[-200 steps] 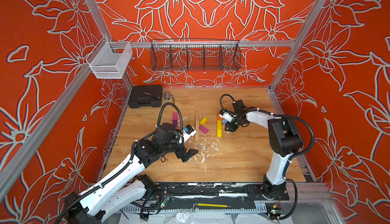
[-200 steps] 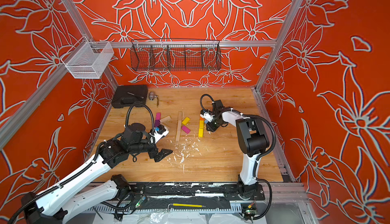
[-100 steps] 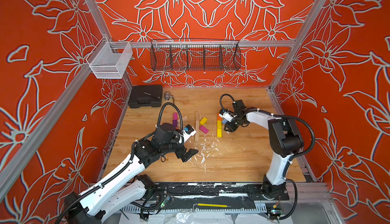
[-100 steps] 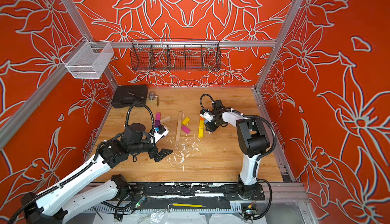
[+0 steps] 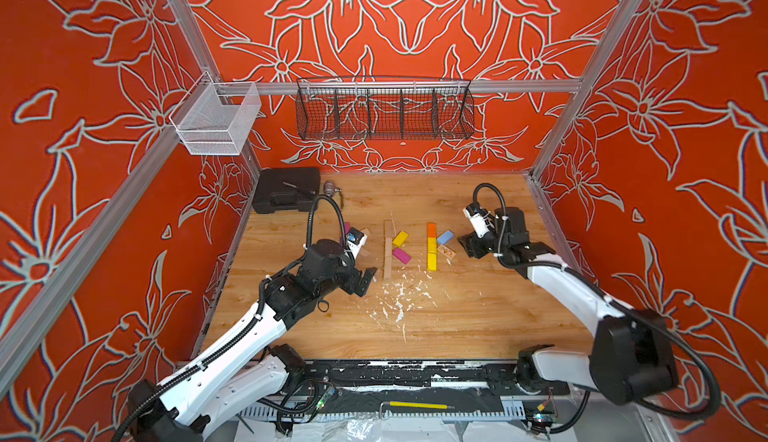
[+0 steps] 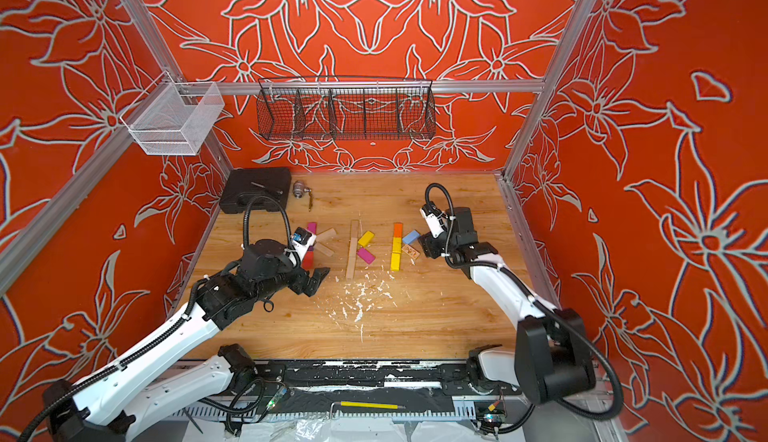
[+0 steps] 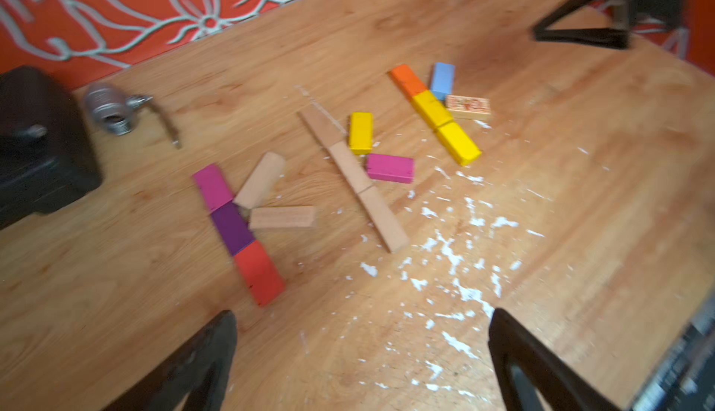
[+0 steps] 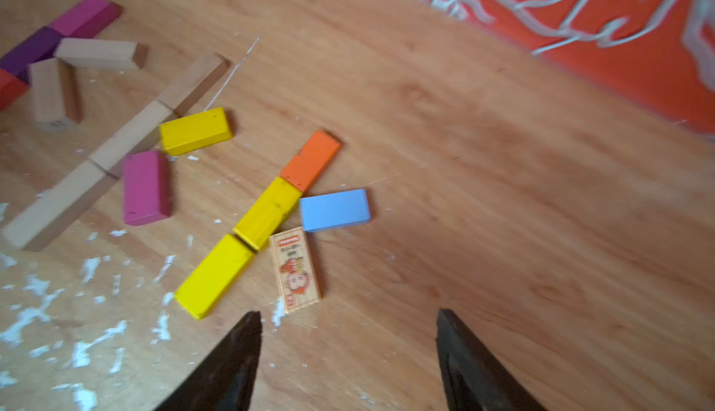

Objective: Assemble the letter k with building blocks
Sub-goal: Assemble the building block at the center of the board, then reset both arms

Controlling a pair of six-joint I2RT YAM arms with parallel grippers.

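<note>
3 block clusters (image 5: 387, 248) side by side on table (image 5: 478, 315); case (image 5: 284, 190) behind, far left

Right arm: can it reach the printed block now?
Likely yes: right gripper, fingers open, hangs beside the printed block, nothing between; light blue block and yellow block crowd only its far end.

both arms are white with black joints. a bumpy black cable (image 5: 229, 341) runs along the left arm (image 5: 249, 350) and loops at its wrist. the right arm (image 5: 569, 290) has a fat black elbow (image 5: 627, 356). the left pincer (image 5: 366, 281) and right pincer (image 5: 465, 247) have black pointy fingers (image 7: 201, 362).
</note>
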